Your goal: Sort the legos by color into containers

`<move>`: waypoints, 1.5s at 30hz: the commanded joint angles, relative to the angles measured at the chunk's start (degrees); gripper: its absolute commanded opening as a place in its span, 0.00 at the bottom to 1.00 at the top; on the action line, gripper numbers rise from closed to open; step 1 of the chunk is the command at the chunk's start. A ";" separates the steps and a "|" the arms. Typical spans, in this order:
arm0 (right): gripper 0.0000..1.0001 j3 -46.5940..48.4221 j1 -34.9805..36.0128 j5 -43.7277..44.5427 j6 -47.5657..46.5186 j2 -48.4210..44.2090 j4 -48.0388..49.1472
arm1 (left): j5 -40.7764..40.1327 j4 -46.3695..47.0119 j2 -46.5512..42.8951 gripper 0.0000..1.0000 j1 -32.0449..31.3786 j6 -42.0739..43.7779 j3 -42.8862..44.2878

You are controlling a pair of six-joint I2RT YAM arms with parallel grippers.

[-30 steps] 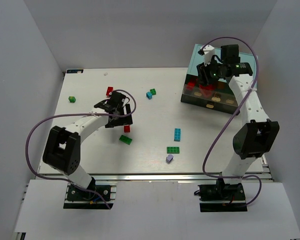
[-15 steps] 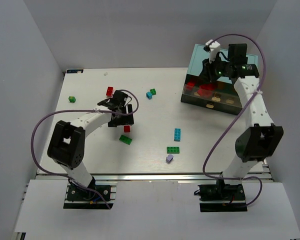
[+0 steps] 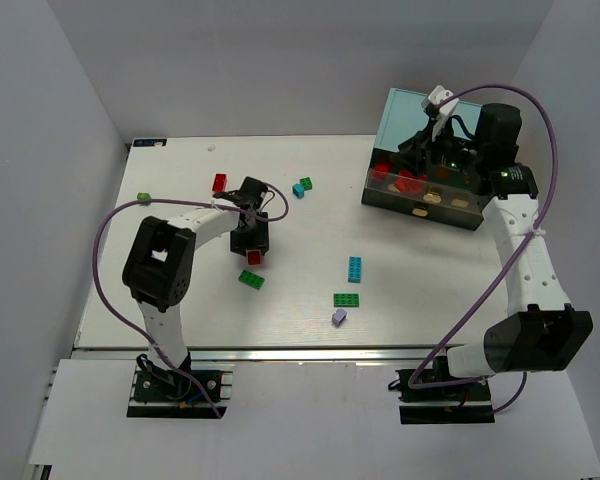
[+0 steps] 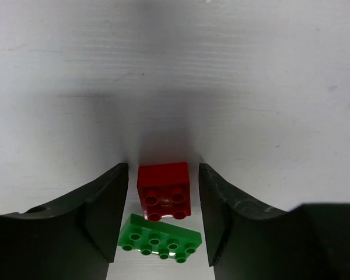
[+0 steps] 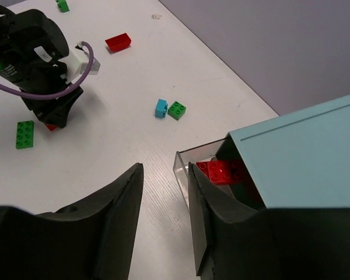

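Nine legos (image 3: 354, 268) are loose on the counter (image 3: 180, 310), here's the rundown.

The left hand (image 4: 163, 170) is down low, straddling a red brick (image 4: 163, 189) that sits studs up, with one finger (image 4: 105, 210) on each side. The jaws are roughly half open with a thin sliver of gap on both sides, so it isn't pinching it. A green brick (image 4: 160, 238) lies just beside the red one's near edge. I can't tell if the two touch.

Other loose ones:
- A second red brick (image 3: 220, 182) sits a bit behind the left hand.
- A small green brick (image 3: 144, 198) is way off by the left edge.
- A cyan cube (image 3: 298, 190) and a green cube (image 3: 306, 184) sit touching, back middle.
- A long cyan brick (image 3: 354, 268), a flat green brick (image 3: 346, 299) and a lavender brick (image 3: 339, 317) run in a loose line down the middle toward the front.

The teal cabinet (image 5: 303, 157) stands at the back right corner. One clear drawer (image 5: 182, 166) is pulled out, with sorted reds (image 5: 221, 171) inside.

The right hand (image 5: 165, 169) hangs in the air by that open drawer. Its jaws are parted by a narrow gap and nothing is between them.
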 commanded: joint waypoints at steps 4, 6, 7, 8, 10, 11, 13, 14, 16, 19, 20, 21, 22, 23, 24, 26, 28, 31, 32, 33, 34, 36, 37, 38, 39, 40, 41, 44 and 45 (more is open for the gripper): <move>0.43 -0.94 -0.72 -1.50 3.13 -0.12 4.07 | -1.20 -3.18 -0.09 0.60 -0.34 0.28 1.66; 0.43 -0.94 -0.72 -1.58 3.39 -0.03 4.24 | -1.12 -3.18 -0.61 0.53 -0.34 0.02 1.13; 0.43 -0.94 -0.80 -1.58 3.65 -0.03 4.33 | -0.86 -3.09 -0.79 0.49 -0.34 -0.07 1.04; 0.43 -0.94 -0.63 -1.67 3.66 -0.03 4.33 | -0.59 -2.92 -0.97 0.44 -0.34 -0.16 1.13; 0.43 -0.94 -0.72 -1.85 3.74 -0.11 4.25 | 0.37 -2.92 -1.67 0.31 -0.87 -0.51 1.74; 0.42 -1.11 -0.89 -1.85 3.83 -0.20 4.33 | 0.73 -2.92 -2.02 0.28 -0.87 -0.60 2.27; 0.43 -1.29 -0.98 -1.59 4.18 -0.38 4.51 | 2.47 -3.27 -3.16 0.20 -0.87 -0.60 4.72; 0.43 -1.55 -0.89 -1.32 4.44 -0.64 4.77 | 3.53 -3.09 -3.60 0.19 -0.87 -0.51 5.78; 0.42 -2.08 -1.16 0.60 5.76 -1.51 6.43 | 7.21 -1.52 -5.96 0.15 -0.87 -0.08 8.67; 0.20 -4.71 -1.60 6.57 11.02 -3.44 11.70 | 14.94 3.14 -8.52 0.11 -0.87 0.19 12.37; 0.01 -5.41 -1.77 8.24 13.65 -3.89 12.85 | 19.14 5.59 -8.70 0.11 -0.87 -0.33 15.25; 0.00 -6.38 -1.77 10.35 14.63 -4.24 13.73 | 21.10 7.09 -8.79 0.10 -1.39 -0.69 16.93; 0.00 -6.56 -2.12 11.06 15.34 -4.59 14.52 | 23.30 8.67 -8.70 0.09 -1.39 -1.21 18.43; 0.00 -6.82 -2.12 11.59 15.95 -4.77 14.79 | 26.36 10.08 -7.83 0.09 -1.39 -2.00 21.75; 0.00 -7.35 -2.21 12.12 16.92 -5.03 15.14 | 27.70 12.35 -7.13 0.09 -2.00 -3.57 23.70; 0.00 -7.88 -2.56 12.83 17.63 -5.39 15.58 | 30.07 15.09 -3.98 0.09 -2.53 -5.69 30.87; 0.00 -8.67 -2.83 13.62 18.33 -5.83 16.11 | 31.66 16.50 -0.64 0.09 -3.06 -7.01 36.52; 0.00 -9.11 -2.74 14.06 18.95 -6.18 16.20 | 33.77 17.73 8.50 0.09 -4.46 -9.56 50.93; 0.00 -9.11 -2.74 14.06 19.12 -6.27 16.20 | 34.21 18.87 10.87 0.07 -5.17 -11.57 54.44; 0.00 -9.20 -2.74 13.89 19.21 -6.53 16.11 | 35.35 20.36 14.55 0.07 -5.17 -12.72 59.00; 0.00 -9.28 -4.48 13.97 19.13 -6.62 16.02 | 35.79 22.64 15.46 0.07 -5.78 -14.12 59.31; 0.00 -9.37 -4.76 14.06 19.21 -7.05 15.93 | 35.80 29.06 16.60 0.06 -6.49 -17.56 58.00; 0.00 -9.63 -4.85 14.06 19.13 -7.14 15.85 | 35.62 30.47 16.96 0.07 -7.36 -18.00 58.17; 0.00 -9.99 -5.02 13.97 19.13 -7.41 15.85 | 35.54 32.57 17.31 0.06 -8.33 -18.79 58.17; 0.00 -10.25 -5.20 13.97 19.04 -7.76 15.93 | 35.62 33.46 17.75 0.07 -8.34 -19.14 58.00; 0.00 -10.51 -5.46 13.97 18.95 -7.76 16.02 | 35.54 34.34 18.53 0.07 -9.21 -19.32 58.17; 0.00 -10.95 -5.46 13.80 19.04 -7.85 16.20 | 35.27 35.66 18.72 0.07 -9.74 -19.24 58.17; 0.00 -11.48 -5.90 13.36 19.82 -7.85 16.20 | 34.13 37.68 20.12 0.07 -11.06 -18.89 57.91; 0.00 -11.66 -5.82 13.18 20.00 -7.85 16.28 | 33.69 39.52 20.47 0.07 -11.84 -18.80 57.82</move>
